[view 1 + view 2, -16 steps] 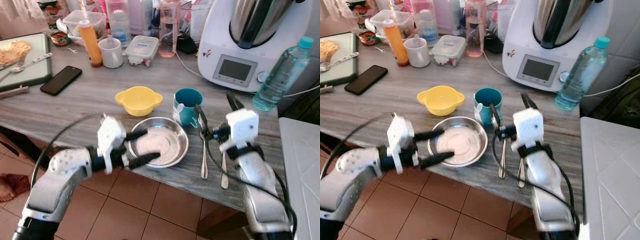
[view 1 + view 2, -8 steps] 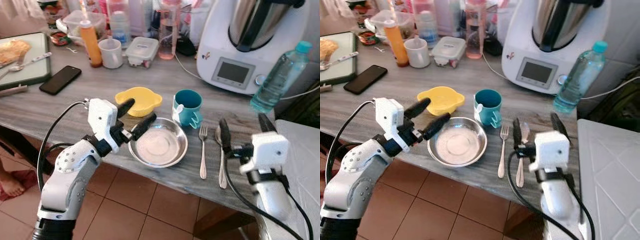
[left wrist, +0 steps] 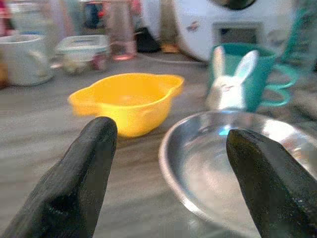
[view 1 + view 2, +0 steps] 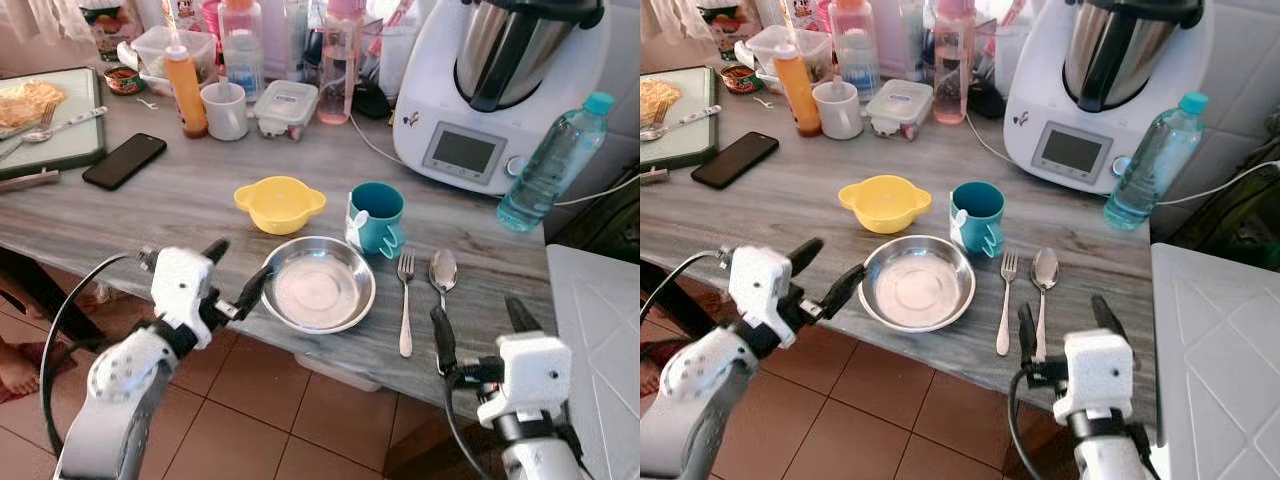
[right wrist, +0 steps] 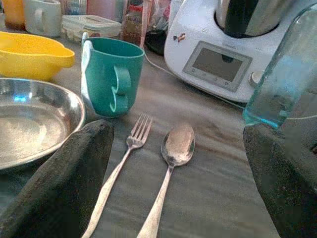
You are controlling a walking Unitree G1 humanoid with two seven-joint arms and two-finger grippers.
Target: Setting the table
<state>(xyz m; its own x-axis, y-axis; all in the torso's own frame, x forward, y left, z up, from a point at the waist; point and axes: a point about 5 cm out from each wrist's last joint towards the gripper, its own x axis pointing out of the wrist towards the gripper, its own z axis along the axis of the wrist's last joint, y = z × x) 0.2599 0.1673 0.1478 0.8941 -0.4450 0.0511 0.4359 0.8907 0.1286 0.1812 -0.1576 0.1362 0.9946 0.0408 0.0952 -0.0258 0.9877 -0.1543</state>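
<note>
Stainless steel gleams at the near edge of the grey wooden table [image 4: 150,200], where one round metal bowl [image 4: 318,284] sits empty. Just to its right lie one fork [image 4: 405,306] and one spoon [image 4: 441,277], side by side, apart from each other, handles toward the near edge. Beyond the bowl stand one yellow two-handled bowl [image 4: 279,203] to the far left and one teal mug [image 4: 377,217] with a white rabbit figure on it to the far right. Two grippers are in view. The left gripper [image 4: 232,273] hovers just left of the metal bowl, its two black fingers spread wide with nothing between them. The right gripper [image 4: 482,331] hangs at the near edge of the table, nearer than the spoon, fingers likewise wide apart and empty. Farther back stand one white kitchen machine [image 4: 490,90], one clear water bottle [image 4: 552,165] with a blue cap, one black phone [image 4: 124,161], one orange sauce bottle [image 4: 186,90] and one white cup [image 4: 226,108].
</note>
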